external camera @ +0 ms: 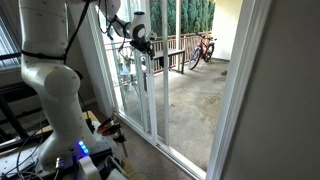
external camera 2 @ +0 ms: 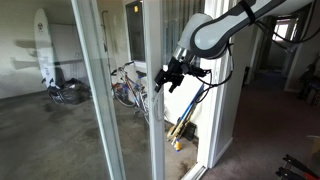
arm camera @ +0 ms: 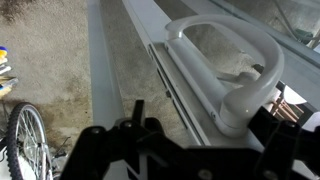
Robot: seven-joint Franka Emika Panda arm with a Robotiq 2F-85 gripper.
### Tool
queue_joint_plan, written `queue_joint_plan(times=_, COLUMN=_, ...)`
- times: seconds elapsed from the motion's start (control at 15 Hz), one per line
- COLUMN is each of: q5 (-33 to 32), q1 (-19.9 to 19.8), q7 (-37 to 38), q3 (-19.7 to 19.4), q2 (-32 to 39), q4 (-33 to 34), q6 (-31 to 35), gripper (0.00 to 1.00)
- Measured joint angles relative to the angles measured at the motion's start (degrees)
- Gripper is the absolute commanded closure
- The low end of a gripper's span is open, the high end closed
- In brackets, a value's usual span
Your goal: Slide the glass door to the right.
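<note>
- Subject: the glass door (external camera: 152,100) stands upright in its track, beyond the robot. Its white stile runs floor to ceiling, and the patio floor (external camera: 190,95) lies beyond it.
- In the wrist view the handle (arm camera: 205,78) is a white D-shaped pull fixed to that stile. Its long axis follows the stile, so it is vertical in the scene.
- The gripper (external camera 2: 170,76) is held at about handle height, tight against the stile on the room side. The single arm reaches it from the right in this exterior view.
- Jaw state: the jaws stand wide and nothing is clamped. In the wrist view the near end of the handle appears to lie between the dark fingers (arm camera: 137,112). Contact cannot be confirmed.
- Governing relation: the handle lies directly ahead of the jaws and just below them, with the jaw gap set across the handle's vertical axis.
- Judgement: the door appears not yet moved. The next move calls for a grip or hook on the pull, then a sideways pull to the right along the track.
- Risk, as judged: pulling off the track line could make the jaws slip off the smooth handle.
- Noted beyond the glass: a bicycle (external camera 2: 125,85).
</note>
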Motion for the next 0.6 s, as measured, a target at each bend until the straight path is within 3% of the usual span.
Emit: queue_joint_plan(times=0.6, q5=0.0, q1=0.1, q7=6.0, q3=-1.7, q2=-1.5, q4=0.8, q6=-6.6, gripper=0.0)
